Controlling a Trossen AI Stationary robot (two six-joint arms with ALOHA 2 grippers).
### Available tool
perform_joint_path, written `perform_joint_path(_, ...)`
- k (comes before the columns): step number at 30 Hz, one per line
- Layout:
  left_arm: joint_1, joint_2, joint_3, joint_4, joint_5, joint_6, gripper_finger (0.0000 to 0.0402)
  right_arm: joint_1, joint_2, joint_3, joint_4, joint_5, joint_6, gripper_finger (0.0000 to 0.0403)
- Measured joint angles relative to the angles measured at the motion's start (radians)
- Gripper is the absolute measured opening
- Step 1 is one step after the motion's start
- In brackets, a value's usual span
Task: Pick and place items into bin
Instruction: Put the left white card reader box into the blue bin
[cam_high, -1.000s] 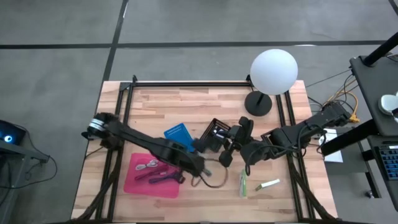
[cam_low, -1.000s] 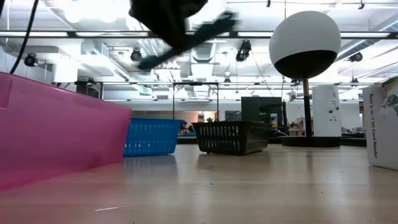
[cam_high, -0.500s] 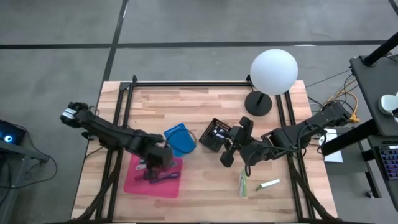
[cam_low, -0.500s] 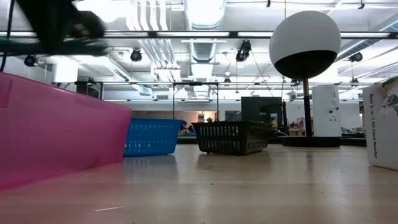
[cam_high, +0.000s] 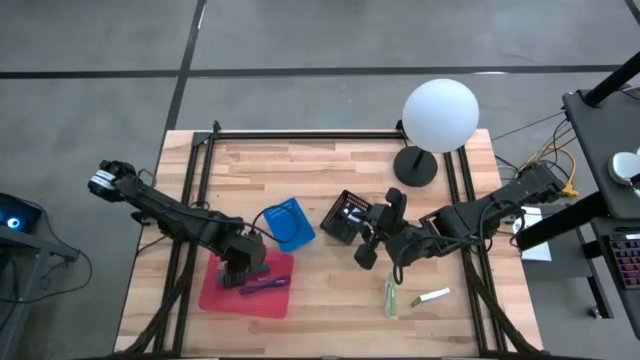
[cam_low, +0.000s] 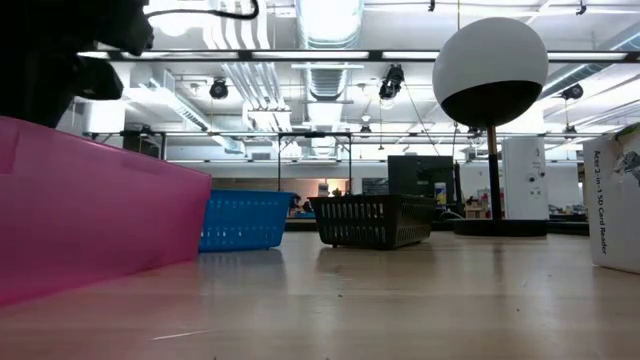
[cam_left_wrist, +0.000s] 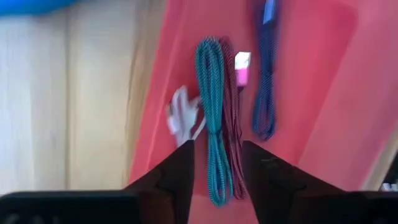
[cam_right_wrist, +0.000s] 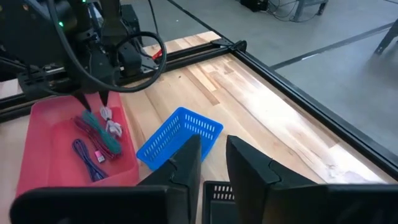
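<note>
1. The left gripper (cam_high: 243, 272) hangs over the pink bin (cam_high: 212, 290) at the table's (cam_high: 320, 170) front left, its fingers (cam_left_wrist: 180, 177) spread a little with nothing between them.
2. Inside the pink bin lie a teal cord (cam_left_wrist: 212, 118), a dark red cord (cam_left_wrist: 231, 143) touching it, a purple cord (cam_left_wrist: 266, 74), a white cable (cam_left_wrist: 181, 117) and a small pink-and-white plug (cam_left_wrist: 241, 65).
3. The right gripper (cam_high: 366, 240) waits near the table's middle, just beside the black basket (cam_high: 345, 215); its fingers (cam_right_wrist: 186, 165) stand slightly apart and empty.
4. A blue basket (cam_high: 290, 222) stands upright between the pink bin and the black basket.
5. Two items remain on the wood at the front right: a green packet (cam_high: 391, 295) and a white stick (cam_high: 433, 296), near each other but not touching.
6. A white globe lamp (cam_high: 438, 118) stands at the table's back right.
</note>
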Motion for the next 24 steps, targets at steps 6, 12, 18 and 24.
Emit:
perform_joint_path(6, 0.000, -0.010, 0.000, 0.142, -0.004, 0.051, 0.0154, 0.000, 0.000, 0.000, -0.001, -0.035, 0.159, 0.0081)
perform_joint_path(12, 0.002, -0.027, 0.000, 0.266, -0.026, 0.076, 0.0159, 0.000, 0.001, 0.000, -0.020, -0.217, 0.491, 0.0129)
perform_joint_path(18, 0.002, -0.051, 0.000, 0.287, -0.063, 0.079, 0.0159, 0.000, 0.014, 0.000, -0.105, -0.473, 0.867, 0.0178)
perform_joint_path(24, 0.002, -0.056, 0.000, 0.286, -0.071, 0.079, 0.0160, 0.010, 0.036, 0.000, -0.267, -0.761, 1.135, 0.0184)
